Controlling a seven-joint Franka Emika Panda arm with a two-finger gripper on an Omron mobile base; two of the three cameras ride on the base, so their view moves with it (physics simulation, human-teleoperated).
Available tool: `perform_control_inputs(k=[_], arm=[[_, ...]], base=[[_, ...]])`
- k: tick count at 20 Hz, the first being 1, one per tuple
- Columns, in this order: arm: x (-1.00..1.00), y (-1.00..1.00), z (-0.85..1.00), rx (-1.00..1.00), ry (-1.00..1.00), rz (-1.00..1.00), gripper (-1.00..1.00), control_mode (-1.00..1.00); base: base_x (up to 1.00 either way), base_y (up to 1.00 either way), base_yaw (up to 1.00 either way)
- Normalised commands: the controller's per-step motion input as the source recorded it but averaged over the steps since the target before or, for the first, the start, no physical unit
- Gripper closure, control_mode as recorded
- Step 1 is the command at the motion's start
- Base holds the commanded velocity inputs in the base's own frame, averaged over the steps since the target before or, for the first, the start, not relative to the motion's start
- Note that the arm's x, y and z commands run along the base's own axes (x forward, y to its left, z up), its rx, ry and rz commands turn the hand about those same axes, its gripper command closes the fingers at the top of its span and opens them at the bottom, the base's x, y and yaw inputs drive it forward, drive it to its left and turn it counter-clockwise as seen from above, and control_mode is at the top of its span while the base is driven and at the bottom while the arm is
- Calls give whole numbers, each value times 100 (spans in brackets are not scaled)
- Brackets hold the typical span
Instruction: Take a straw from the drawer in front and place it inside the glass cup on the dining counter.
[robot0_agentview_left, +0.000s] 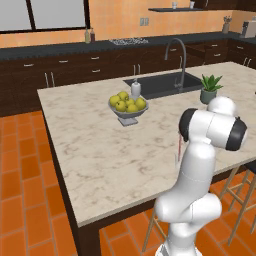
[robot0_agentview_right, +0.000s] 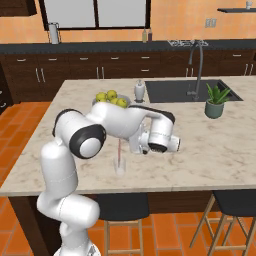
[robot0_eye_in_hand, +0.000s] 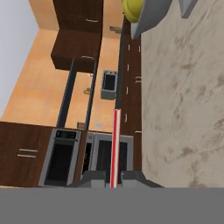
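The thin red-pink straw (robot0_agentview_right: 119, 150) stands nearly upright over the small clear glass cup (robot0_agentview_right: 120, 167), with its lower end inside the cup. Both are near the front edge of the cream marble dining counter (robot0_agentview_right: 215, 150). My gripper (robot0_agentview_right: 130, 146) reaches in sideways from the right and is shut on the straw. In the hand view the straw (robot0_eye_in_hand: 115, 148) rises between my two finger tips (robot0_eye_in_hand: 97, 177), with the counter top (robot0_eye_in_hand: 183, 109) to the right. From the left base, the straw (robot0_agentview_left: 179, 145) and the cup (robot0_agentview_left: 177, 159) peek out beside my arm. The drawer is out of view.
A bowl of lemons (robot0_agentview_right: 111, 97) and a white soap dispenser (robot0_agentview_right: 139, 91) stand behind the cup. Further right are a potted plant (robot0_agentview_right: 216, 101) and a black sink (robot0_agentview_right: 190, 90) with a faucet. Stools (robot0_agentview_right: 120, 210) are tucked under the counter's front edge.
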Motion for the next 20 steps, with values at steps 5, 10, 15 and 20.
perform_control_inputs(k=[5, 10, 15, 20], arm=[[-8, 2, -13, 0, -1, 1, 100, -100], [0, -20, -13, 0, -5, 8, 100, -100], [0, -17, -20, 1, -6, 6, 100, -100], [6, 3, -19, 0, -2, 2, 100, -100]], base=[[0, 0, 0], [0, 0, 0], [0, 0, 0], [0, 0, 0]])
